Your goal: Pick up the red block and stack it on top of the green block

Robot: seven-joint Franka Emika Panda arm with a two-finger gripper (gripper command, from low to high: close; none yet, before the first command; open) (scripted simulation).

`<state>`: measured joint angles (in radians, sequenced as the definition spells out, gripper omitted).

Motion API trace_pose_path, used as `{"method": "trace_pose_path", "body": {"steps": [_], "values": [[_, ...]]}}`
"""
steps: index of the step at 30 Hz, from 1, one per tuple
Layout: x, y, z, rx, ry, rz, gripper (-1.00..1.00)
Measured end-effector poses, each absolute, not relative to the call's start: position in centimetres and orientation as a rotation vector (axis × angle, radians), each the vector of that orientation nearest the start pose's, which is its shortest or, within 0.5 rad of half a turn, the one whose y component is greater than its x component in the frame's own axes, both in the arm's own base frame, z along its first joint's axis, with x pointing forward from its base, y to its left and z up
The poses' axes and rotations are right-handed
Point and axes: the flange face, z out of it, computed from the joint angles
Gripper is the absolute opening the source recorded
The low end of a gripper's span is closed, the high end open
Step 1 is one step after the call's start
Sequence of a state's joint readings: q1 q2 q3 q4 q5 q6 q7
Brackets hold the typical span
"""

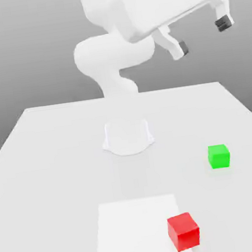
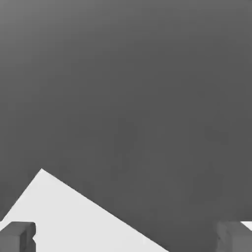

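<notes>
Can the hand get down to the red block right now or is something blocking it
Probably yes. The hand hangs open high above the table, and the red block sits alone, well apart from the green block, with nothing over it.

We see a broad, flat white matte tabletop point(image 1: 48, 161) against a plain grey backdrop point(image 1: 21, 47). Near its front edge lies a slightly brighter white rectangular patch point(image 1: 131, 229), flush with the surface. In the hand view, a corner of the tabletop point(image 2: 59, 216) juts into the grey.

Two blocks sit on a table point(image 1: 54, 161); the red block point(image 1: 183, 231) lies nearer the camera, the green block point(image 1: 219, 156) behind it toward the exterior view's right.
</notes>
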<state>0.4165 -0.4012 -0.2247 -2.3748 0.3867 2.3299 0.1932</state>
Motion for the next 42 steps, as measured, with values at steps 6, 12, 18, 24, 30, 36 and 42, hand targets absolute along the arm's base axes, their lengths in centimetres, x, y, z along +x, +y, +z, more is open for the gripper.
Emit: {"method": "trace_pose_path", "body": {"steps": [6, 12, 18, 24, 30, 36, 42], "values": [[45.7, 10.4, 43.4, -2.687, 0.075, -0.193, 0.00], [45.5, 11.9, 33.4, -2.743, -0.277, -0.038, 0.00], [44.6, 12.9, 21.7, -2.773, -0.914, 0.090, 0.00], [44.5, 10.9, 19.8, -2.730, -1.514, 0.022, 0.00], [45.0, 9.1, 15.5, -2.736, -1.547, -0.002, 0.00], [44.9, 9.0, 14.7, -2.735, -1.546, 0.003, -1.00], [45.0, 9.1, 19.0, -2.735, -1.547, 0.001, -1.00]]}}
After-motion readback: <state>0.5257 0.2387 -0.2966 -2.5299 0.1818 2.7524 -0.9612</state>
